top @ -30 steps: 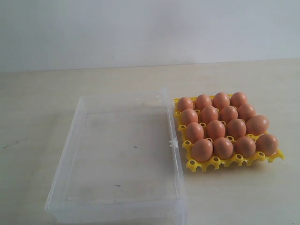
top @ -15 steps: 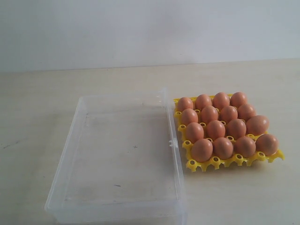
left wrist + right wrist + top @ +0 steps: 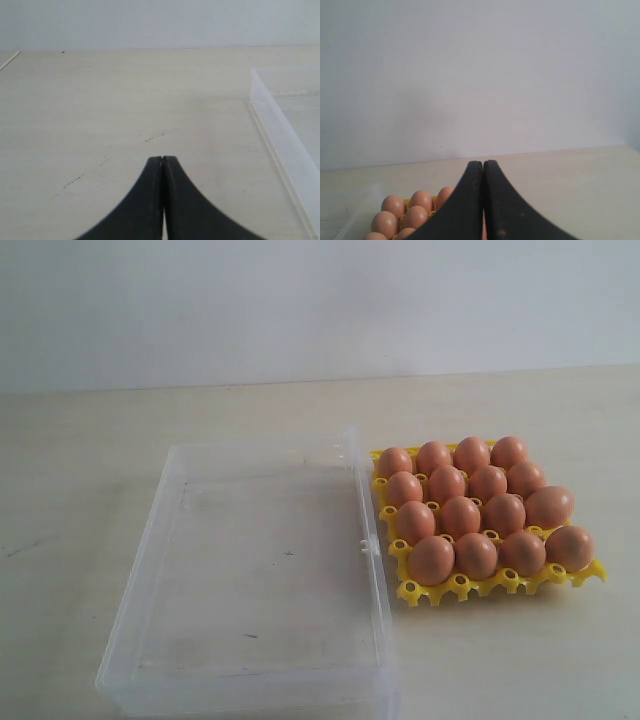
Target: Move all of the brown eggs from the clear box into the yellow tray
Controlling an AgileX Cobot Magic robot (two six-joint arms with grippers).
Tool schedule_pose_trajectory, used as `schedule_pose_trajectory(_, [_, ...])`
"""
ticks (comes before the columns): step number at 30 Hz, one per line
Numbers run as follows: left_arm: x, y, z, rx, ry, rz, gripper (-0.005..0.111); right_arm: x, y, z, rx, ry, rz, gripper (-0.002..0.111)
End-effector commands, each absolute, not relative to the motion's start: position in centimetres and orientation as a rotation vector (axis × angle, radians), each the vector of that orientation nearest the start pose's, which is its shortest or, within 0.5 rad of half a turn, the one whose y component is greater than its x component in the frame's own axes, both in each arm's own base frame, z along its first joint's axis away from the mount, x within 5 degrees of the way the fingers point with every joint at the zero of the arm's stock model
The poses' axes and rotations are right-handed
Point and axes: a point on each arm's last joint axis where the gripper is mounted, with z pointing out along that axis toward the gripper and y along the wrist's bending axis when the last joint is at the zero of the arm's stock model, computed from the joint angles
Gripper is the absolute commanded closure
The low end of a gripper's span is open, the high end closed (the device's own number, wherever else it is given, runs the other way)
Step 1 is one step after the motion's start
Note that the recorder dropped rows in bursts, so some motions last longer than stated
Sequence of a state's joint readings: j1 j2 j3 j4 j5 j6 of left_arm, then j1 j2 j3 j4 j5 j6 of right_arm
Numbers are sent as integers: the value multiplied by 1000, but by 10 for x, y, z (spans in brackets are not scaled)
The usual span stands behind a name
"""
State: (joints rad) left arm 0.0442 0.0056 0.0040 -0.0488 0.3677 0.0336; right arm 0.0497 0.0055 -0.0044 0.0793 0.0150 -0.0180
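Sparse test-bench setting: pale tabletop (image 3: pixel 100 440), blank white wall (image 3: pixel 300 310)

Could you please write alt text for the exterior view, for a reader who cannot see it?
Sixteen brown eggs fill a yellow tray on a pale table; just left of it sits a larger clear box with no eggs inside. No robot arm is in view.
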Motion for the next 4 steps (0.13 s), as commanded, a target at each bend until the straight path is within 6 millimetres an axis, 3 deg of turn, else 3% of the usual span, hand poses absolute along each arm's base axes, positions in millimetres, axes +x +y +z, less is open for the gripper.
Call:
schedule_pose_trajectory(1, [53, 0, 181, -44, 1836, -6, 107, 56, 3, 212, 7, 1495, 80, 108])
schedule_pose_trajectory(4, [53, 0, 181, -44, 1836, -6, 107, 56, 3, 212, 7, 1495, 80, 108])
